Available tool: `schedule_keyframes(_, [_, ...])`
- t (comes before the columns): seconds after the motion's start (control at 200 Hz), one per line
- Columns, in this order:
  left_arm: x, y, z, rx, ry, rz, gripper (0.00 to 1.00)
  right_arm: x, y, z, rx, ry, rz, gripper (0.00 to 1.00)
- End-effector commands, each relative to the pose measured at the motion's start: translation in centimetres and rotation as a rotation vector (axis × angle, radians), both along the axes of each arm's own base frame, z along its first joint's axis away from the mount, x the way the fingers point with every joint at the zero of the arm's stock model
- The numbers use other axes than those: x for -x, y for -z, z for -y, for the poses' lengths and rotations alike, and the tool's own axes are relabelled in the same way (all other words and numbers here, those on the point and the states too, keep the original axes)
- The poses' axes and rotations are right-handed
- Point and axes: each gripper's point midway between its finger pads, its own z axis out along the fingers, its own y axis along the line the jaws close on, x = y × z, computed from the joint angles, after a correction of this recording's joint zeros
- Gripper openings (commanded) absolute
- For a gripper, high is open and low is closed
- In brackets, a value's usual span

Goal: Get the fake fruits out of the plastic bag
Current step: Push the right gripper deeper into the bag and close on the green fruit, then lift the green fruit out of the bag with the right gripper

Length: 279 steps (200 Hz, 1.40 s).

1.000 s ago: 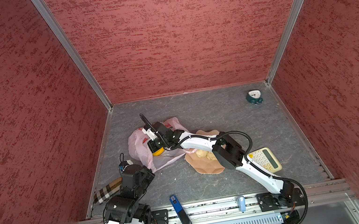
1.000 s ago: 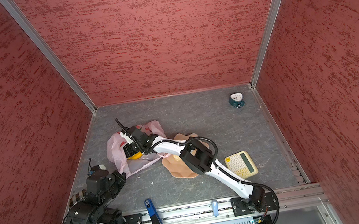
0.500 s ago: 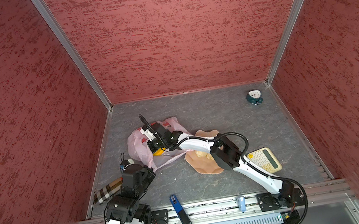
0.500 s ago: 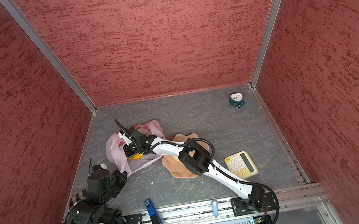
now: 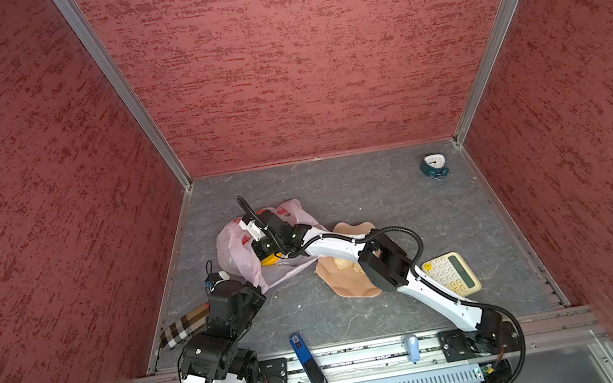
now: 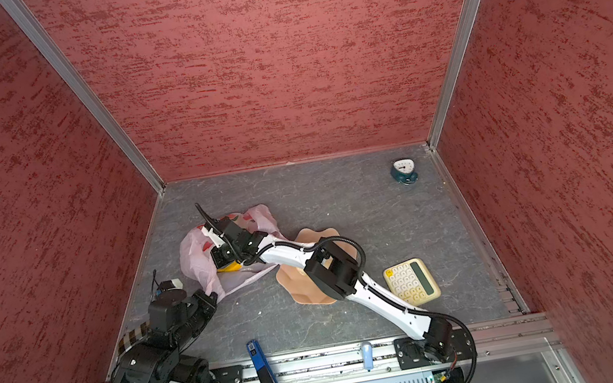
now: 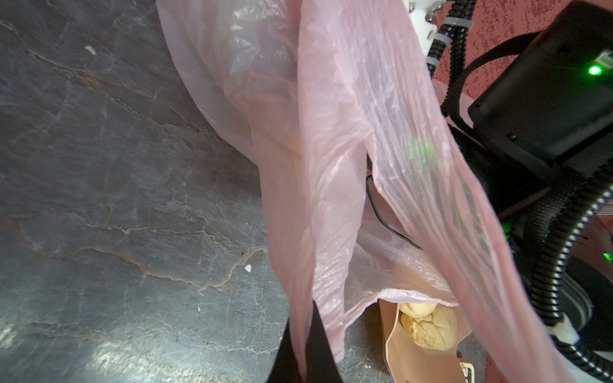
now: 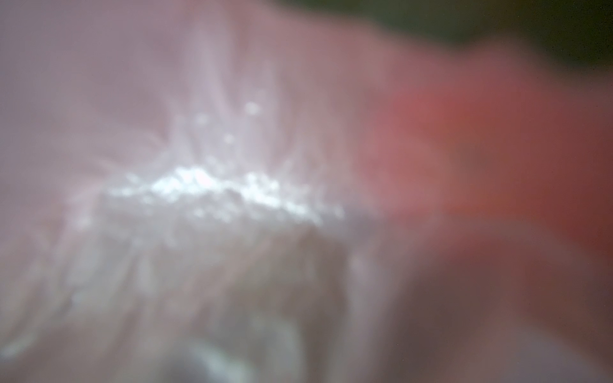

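Observation:
The pale-pink plastic bag (image 5: 237, 250) (image 6: 198, 257) lies left of centre on the grey floor. My left gripper (image 7: 303, 359) is shut on a strip of its film near the handle, at the bag's front edge (image 5: 259, 286). My right gripper (image 5: 267, 254) (image 6: 224, 262) reaches into the bag's mouth, right over a yellow fake fruit (image 5: 272, 259) (image 6: 230, 268). Its jaws are hidden by the bag. The right wrist view shows only blurred pink film (image 8: 199, 165) against the lens. Two beige lumpy balls (image 7: 428, 326) (image 5: 344, 264) sit in the peach bowl (image 5: 351, 290) (image 7: 408, 361).
A yellow calculator (image 5: 451, 274) lies right of the bowl, under my right arm. A small teal clock (image 5: 434, 167) stands at the back right. A checked roll (image 5: 184, 327) lies by the left wall. A blue tool (image 5: 307, 363) rests on the front rail.
My right arm's elbow has sunk a little toward the front while its gripper stays inside the bag. My left arm keeps its hold on the bag and has barely moved.

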Motion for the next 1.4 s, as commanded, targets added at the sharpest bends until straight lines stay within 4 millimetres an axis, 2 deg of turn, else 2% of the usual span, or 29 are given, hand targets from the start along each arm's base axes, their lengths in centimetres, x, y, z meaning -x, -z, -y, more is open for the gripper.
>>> schedule_keyframes(0.0, [0.0, -0.9, -0.3, -0.019, 0.002, 0.028, 0.05, 0.7, 0.6, 0.2, 0.032, -0.017, -0.011, 0.46])
schedule_keyframes(0.321, [-0.6, -2.2, -0.8, -0.047, -0.017, 0.061, 0.06, 1.1, -2.6, 1.4, 0.017, -0.013, 0.051, 0.39])
schedule_keyframes(0.686, [-1.0, -2.1, -0.5, -0.043, -0.008, 0.071, 0.06, 1.5, -4.5, 2.4, 0.018, -0.011, 0.079, 0.36])
schedule_keyframes(0.977, [-1.1, -2.3, -0.4, -0.034, -0.008, 0.089, 0.06, 2.3, -8.5, 3.1, -0.013, -0.033, 0.12, 0.36])
schedule_keyframes(1.177, [-1.5, -3.6, -0.4, -0.028, -0.008, 0.129, 0.06, 3.1, -8.8, 4.5, 0.037, -0.053, 0.127, 0.35])
schedule_keyframes(1.393, [-2.4, -4.7, 0.0, -0.034, 0.007, 0.154, 0.06, 4.8, -8.3, 7.6, 0.151, -0.093, 0.153, 0.35])
